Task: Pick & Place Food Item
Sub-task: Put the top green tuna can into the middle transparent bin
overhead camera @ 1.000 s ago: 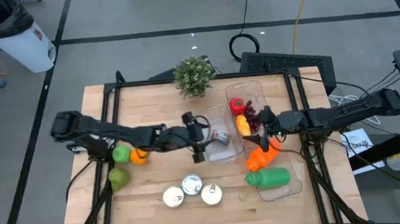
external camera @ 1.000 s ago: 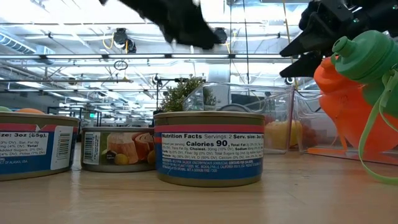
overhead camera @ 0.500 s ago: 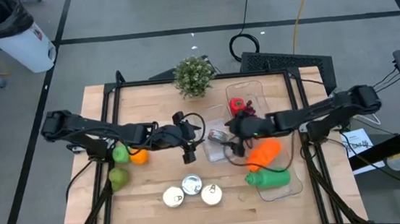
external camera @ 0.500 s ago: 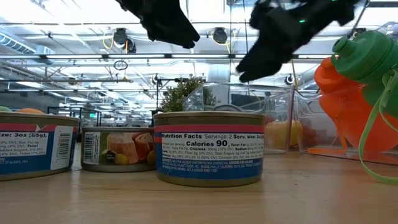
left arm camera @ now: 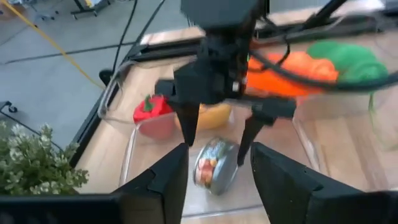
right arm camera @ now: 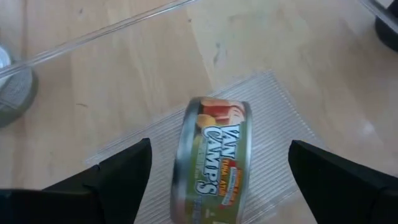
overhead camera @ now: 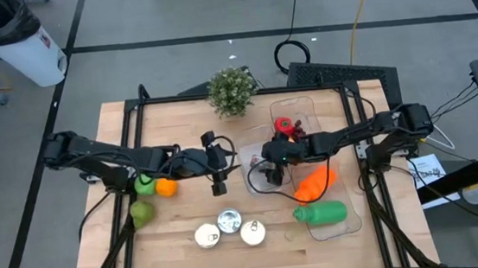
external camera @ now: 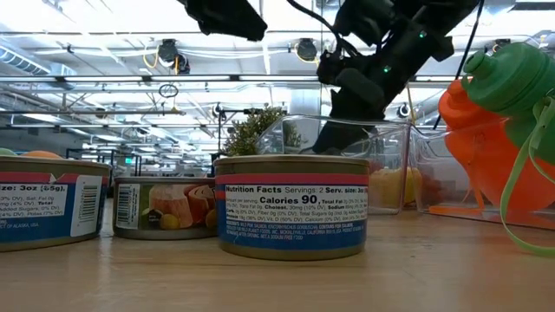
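Observation:
A tin can (right arm camera: 214, 155) with a picture label lies on its side on the floor of a clear plastic bin (overhead camera: 249, 185) at the table's middle. My right gripper (overhead camera: 265, 175) reaches in from the right and slants down over the can, wide open, one finger on either side of it and apart from it. The left wrist view shows the same can (left arm camera: 214, 167) between those fingers. My left gripper (overhead camera: 219, 181) hangs just left of the bin, open, with nothing between its fingers.
Three upright cans (overhead camera: 229, 228) stand near the front edge. A green apple, an orange (overhead camera: 166, 188) and a pear lie at the left. A second clear bin (overhead camera: 306, 104) holds a red pepper (overhead camera: 283, 127); orange and green bottles (overhead camera: 318, 198) lie at the right. A potted plant (overhead camera: 233, 91) stands at the back.
My right gripper has swung from over the right-hand bin toward the table's left and down, tipping more steeply, and now straddles the can. My left gripper has drawn back from the bin toward the left and risen a little. The can has stayed in place.

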### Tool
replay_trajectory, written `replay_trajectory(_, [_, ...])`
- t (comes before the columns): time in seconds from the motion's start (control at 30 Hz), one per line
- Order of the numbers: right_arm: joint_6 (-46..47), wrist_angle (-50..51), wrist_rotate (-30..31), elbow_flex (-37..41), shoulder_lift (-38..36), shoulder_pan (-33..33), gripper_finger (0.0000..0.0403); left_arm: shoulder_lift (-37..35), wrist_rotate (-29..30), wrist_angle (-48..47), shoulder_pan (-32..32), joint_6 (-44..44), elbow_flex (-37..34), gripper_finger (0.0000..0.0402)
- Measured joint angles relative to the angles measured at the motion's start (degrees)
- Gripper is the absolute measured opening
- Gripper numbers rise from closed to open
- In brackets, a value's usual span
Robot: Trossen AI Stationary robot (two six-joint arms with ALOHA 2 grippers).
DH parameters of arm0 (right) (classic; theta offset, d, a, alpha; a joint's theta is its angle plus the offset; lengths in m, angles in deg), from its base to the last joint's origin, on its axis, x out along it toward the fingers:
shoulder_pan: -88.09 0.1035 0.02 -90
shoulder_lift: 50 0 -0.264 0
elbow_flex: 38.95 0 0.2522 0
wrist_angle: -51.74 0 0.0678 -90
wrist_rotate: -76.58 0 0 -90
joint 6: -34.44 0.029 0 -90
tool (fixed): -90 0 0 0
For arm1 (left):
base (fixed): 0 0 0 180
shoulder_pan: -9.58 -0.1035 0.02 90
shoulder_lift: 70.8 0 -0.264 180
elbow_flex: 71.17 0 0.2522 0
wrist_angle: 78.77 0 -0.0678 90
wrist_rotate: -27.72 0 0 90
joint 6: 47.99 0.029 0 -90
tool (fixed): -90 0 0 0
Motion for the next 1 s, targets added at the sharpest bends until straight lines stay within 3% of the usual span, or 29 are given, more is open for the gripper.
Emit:
replay_trajectory(0.17, [0.2,0.0,-1.6,0.0,0.0,0.0,0.0299,0.1,0.0,-1.6,0.0,0.1,0.0,0.0162])
replay_trajectory(0.4, [0.2,0.8,-2.0,0.0,0.0,-0.2,0.0150,0.1,-0.5,-2.1,0.0,0.0,0.0,0.0144])
replay_trajectory(0.7, [-4.3,4.8,1.1,-3.3,0.1,0.2,0.0147,0.1,-0.5,-2.2,0.0,-0.2,0.0,0.0141])
replay_trajectory(0.87, [-18.8,5.2,12.8,-5.8,-0.1,2.1,0.0147,0.1,-0.6,-2.2,0.0,-0.7,0.0,0.0155])
replay_trajectory(1.0, [-27.3,5.5,13.7,-5.2,0.1,2.2,0.0147,0.1,-0.7,-2.3,0.0,-1.3,0.0,0.0166])
